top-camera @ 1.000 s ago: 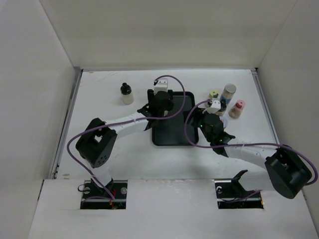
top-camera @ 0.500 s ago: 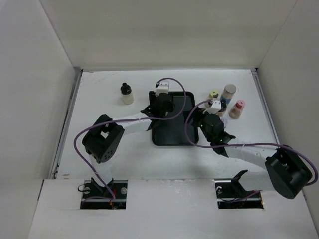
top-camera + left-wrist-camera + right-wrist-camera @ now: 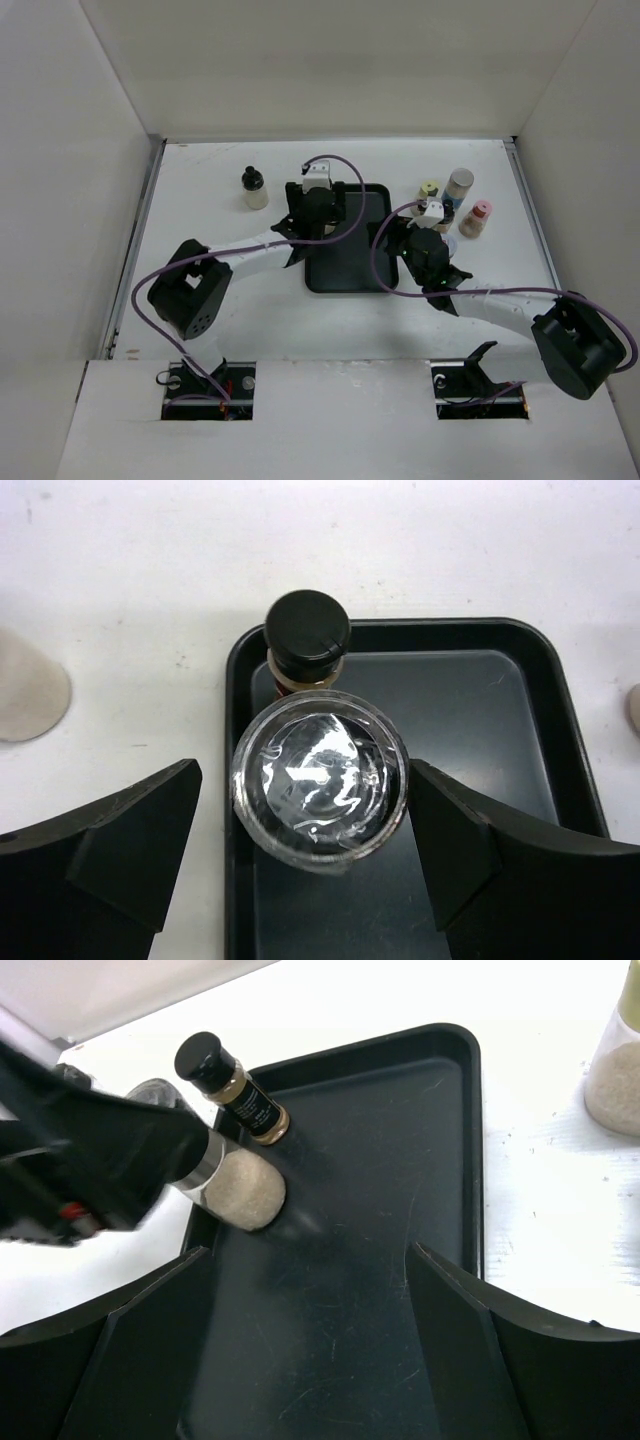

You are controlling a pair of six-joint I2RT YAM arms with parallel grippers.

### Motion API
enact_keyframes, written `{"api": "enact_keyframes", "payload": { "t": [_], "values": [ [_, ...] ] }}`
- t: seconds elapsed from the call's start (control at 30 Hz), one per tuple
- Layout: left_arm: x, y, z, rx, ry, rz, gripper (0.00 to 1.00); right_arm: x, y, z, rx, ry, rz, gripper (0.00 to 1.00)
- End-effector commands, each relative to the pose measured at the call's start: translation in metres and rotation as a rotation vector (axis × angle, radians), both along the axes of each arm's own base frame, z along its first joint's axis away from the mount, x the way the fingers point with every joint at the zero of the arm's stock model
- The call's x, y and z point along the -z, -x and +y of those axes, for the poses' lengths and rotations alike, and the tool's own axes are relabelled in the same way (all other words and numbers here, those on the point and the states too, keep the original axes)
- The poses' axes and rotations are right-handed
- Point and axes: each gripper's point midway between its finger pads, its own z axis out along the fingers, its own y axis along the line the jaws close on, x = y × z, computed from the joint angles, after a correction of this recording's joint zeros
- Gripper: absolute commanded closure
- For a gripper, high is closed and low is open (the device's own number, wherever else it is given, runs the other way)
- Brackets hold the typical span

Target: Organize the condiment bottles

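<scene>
From above, the left gripper (image 3: 313, 205) is hovering over the far left corner of the black tray (image 3: 345, 268) and hiding whatever is standing beneath it. The right gripper (image 3: 420, 238) is sitting at the tray's right edge. A beige black-capped bottle (image 3: 254, 189) is standing alone on the white table (image 3: 200, 200), well apart to the left. A yellow-capped jar (image 3: 428, 190), a silver-capped jar (image 3: 460, 184) and a pink-capped jar (image 3: 478, 219) are clustering off the tray to the right.

In the left wrist view, the fingers are flanking a silver-lidded shaker jar (image 3: 320, 785) in the tray corner, with a dark black-capped bottle (image 3: 307, 630) just behind it. Bare tray rim is showing between one finger and the lid, so the jaws are standing apart rather than clamping.

In the right wrist view, that jar's base is resting on the tray floor, beige granules showing. The right jaws are gaping wide over bare tray, holding nothing.

The step in hand is likely setting this jar down. Next, the left gripper is needing a straight lift clear of the lid without nudging the bottle behind. After that, the bottles on the table are waiting to be fetched.
</scene>
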Motion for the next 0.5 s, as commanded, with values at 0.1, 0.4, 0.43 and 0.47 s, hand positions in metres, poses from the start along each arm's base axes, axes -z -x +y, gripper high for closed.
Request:
{"api": "enact_keyframes", "payload": {
  "t": [0.1,0.4,0.43,0.47],
  "values": [
    [-0.071,0.011,0.038,-0.071,0.092,-0.132,0.17,-0.024,-0.005,0.0,0.015,-0.061,-0.062,0.16],
    [-0.052,-0.029,0.129,-0.298,0.028,-0.07,0.17,-0.022,-0.007,0.005,-0.003,-0.047,-0.053,0.6],
    [-0.049,-0.037,0.138,-0.32,0.027,-0.063,0.17,-0.021,-0.007,0.005,-0.003,-0.045,-0.05,0.58],
    [-0.048,-0.042,0.144,-0.333,0.027,-0.06,0.17,-0.02,-0.007,0.006,-0.007,-0.048,-0.046,0.55]
  ]
}}
